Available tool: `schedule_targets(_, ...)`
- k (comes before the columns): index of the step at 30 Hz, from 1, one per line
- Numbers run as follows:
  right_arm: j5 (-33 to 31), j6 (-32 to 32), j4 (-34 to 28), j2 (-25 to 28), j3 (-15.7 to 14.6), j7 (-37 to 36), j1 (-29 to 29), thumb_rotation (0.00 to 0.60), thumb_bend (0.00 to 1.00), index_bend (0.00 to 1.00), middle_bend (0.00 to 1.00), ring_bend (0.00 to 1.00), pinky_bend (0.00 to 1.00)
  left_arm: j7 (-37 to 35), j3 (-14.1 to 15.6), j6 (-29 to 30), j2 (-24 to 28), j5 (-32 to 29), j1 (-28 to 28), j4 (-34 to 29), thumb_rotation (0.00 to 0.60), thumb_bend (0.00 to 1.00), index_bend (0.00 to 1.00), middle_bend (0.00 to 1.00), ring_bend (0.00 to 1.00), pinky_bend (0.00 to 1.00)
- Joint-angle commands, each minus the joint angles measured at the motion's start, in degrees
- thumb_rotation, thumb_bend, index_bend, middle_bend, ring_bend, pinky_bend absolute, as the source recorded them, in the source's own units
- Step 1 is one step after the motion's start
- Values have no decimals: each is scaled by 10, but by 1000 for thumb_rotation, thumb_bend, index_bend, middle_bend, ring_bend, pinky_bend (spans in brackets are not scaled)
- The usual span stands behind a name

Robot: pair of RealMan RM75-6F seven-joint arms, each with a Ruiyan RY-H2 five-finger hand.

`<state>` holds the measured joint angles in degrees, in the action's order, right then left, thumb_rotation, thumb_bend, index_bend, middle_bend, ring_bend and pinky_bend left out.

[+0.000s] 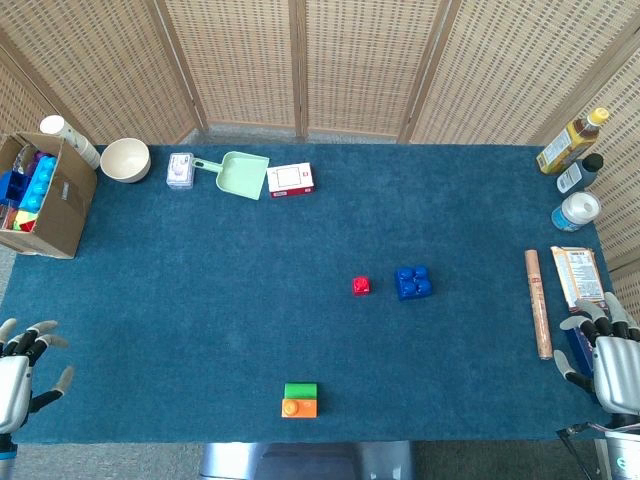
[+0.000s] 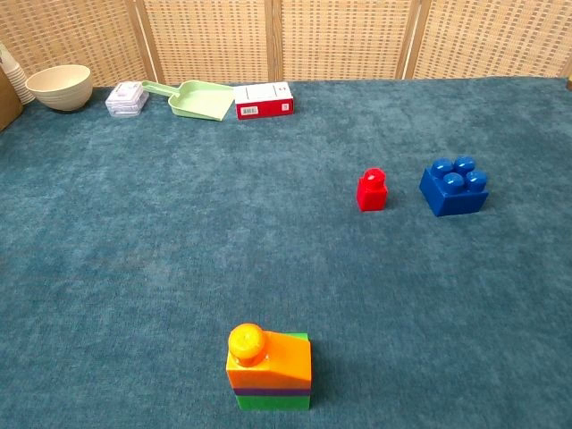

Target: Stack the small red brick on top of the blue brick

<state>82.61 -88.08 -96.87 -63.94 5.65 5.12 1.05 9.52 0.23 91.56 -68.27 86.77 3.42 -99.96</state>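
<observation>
My left hand (image 1: pixel 22 372) rests at the near left edge of the table (image 1: pixel 200 300), fingers spread apart and holding nothing. Beyond it, at the far left, a cardboard box (image 1: pixel 55 200) holds coloured toys, with a cup (image 1: pixel 68 138) leaning behind it. Next along the far edge come a cream bowl (image 1: pixel 125 159), a small clear packet (image 1: pixel 180 170), a pale green scoop (image 1: pixel 238 174) and a red and white carton (image 1: pixel 290 179) just beside the scoop.

Near the front edge, a little left of centre, stands a small stack (image 2: pixel 268 369): an orange brick with a round stud on top of a green one, with a thin purple layer showing between them in the chest view.

Right of centre, the red brick (image 1: pixel 361 286) sits upright on the blue cloth. The blue brick (image 1: pixel 412 282) lies just to its right, near it but not touching, studs up. Neither hand is close to either brick.

Further right, a wooden roller (image 1: pixel 538 303) lies lengthwise, with a flat snack packet (image 1: pixel 577 275) just beside it. At the far right corner stand a brown bottle (image 1: pixel 572 141), a dark-capped bottle (image 1: pixel 579 173) and a white-lidded jar (image 1: pixel 576 211).

My right hand (image 1: pixel 605 356) sits at the near right edge, close to the roller's near end, fingers loosely apart and empty.
</observation>
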Motion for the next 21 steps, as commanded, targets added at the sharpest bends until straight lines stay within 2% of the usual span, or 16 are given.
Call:
schedule_targets(1,0,0,2,-1,1,-1,1,600,270,409,237,46,167,3,-1,-2,0,0,-2,-1,600,375,421,274,318,98)
schedule_targets(11,20,-2,3,4,-3,-17,3,600,271,393,227,51,167,3,2,8,3,10,3,-3,600,375,422,274,318,57)
schedule_targets(17,52,18,-13,28,-9,-61,20,600,269,391,222,51,167,-4,4,15,3,18,7,1,600,376,427,274,318,58)
schedule_targets(21,60,49,-34,43,0,-76,48,600,269,391,221,51,167,5,5,11,4,19,6,-2,600,376,429,274,318,64)
